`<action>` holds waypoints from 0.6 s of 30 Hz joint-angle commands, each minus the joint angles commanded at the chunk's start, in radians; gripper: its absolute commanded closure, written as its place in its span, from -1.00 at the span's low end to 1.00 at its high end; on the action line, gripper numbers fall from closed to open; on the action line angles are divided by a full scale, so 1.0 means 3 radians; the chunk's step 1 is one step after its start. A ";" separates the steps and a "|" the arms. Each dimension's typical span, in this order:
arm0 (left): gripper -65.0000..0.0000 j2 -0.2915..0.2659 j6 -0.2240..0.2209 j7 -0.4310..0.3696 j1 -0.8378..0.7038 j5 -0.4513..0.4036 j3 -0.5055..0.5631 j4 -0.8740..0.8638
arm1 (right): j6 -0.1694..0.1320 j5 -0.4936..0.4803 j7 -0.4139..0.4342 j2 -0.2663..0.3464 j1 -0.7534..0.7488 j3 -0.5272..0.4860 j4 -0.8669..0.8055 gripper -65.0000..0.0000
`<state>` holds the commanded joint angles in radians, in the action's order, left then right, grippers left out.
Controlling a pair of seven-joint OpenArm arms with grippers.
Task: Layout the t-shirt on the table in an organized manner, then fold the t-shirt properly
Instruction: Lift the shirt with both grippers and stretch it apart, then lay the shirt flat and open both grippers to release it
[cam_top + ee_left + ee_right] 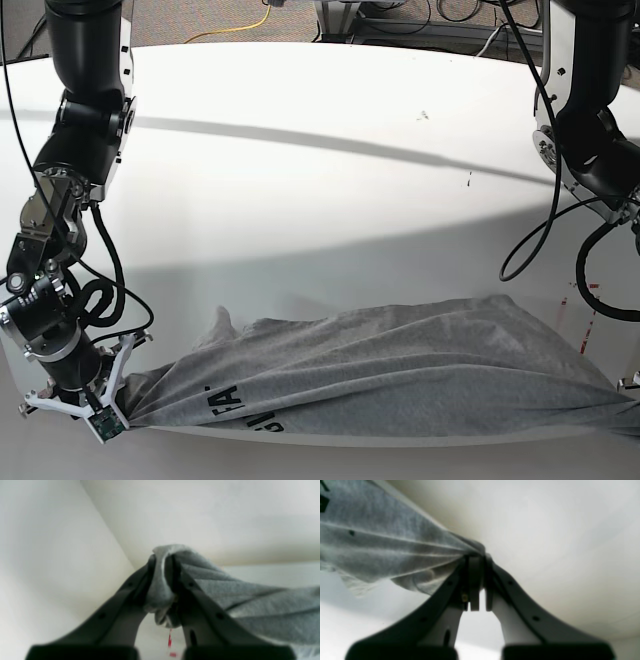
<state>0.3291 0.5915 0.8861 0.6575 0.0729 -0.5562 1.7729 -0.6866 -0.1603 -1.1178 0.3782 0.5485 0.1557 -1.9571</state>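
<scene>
Broad glossy white surface, crossed by a long shadow, with cables on carpeted floor beyond the far edge. Along the near edge, grey t-shirt stretched wide in long folds, lettering showing. Left end effector pinching bunched cloth at one end; right end effector clamped on the opposite corner.

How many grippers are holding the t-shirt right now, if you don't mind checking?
2. The left gripper is shut on one bunched end of the t-shirt; the right gripper pinches the opposite end, stretching it between them.
</scene>
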 joint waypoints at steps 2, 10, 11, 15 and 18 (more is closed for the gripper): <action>0.97 0.0000 0.0020 0.0087 -0.0138 0.0000 -0.0051 0.0046 | -0.0005 0.0000 0.0000 -0.0092 -0.0194 0.0118 -0.0056 1.00; 0.97 -0.0005 0.0353 0.0414 -0.0736 0.0005 -0.0327 0.0240 | -0.0010 -0.0005 0.0000 -0.0225 -0.0859 0.0292 -0.0169 1.00; 0.97 -0.0005 0.0355 0.0440 -0.0793 0.0005 -0.0353 0.0245 | -0.0010 -0.0005 0.0000 -0.0225 -0.0905 0.0292 -0.0184 1.00; 0.97 -0.0005 0.0355 0.0532 -0.1120 0.0005 -0.0506 0.0256 | -0.0010 -0.0005 0.0000 -0.0297 -0.1233 0.0292 -0.0205 1.00; 0.97 0.0000 0.0355 0.0537 -0.1458 0.0005 -0.0624 0.0307 | -0.0010 -0.0005 0.0000 -0.0332 -0.1493 0.0297 -0.0205 1.00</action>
<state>0.3291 0.6981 1.0472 0.2202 0.0744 -0.7434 1.8650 -0.6897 -0.1619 -1.1178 0.2785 0.1005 0.2447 -2.0184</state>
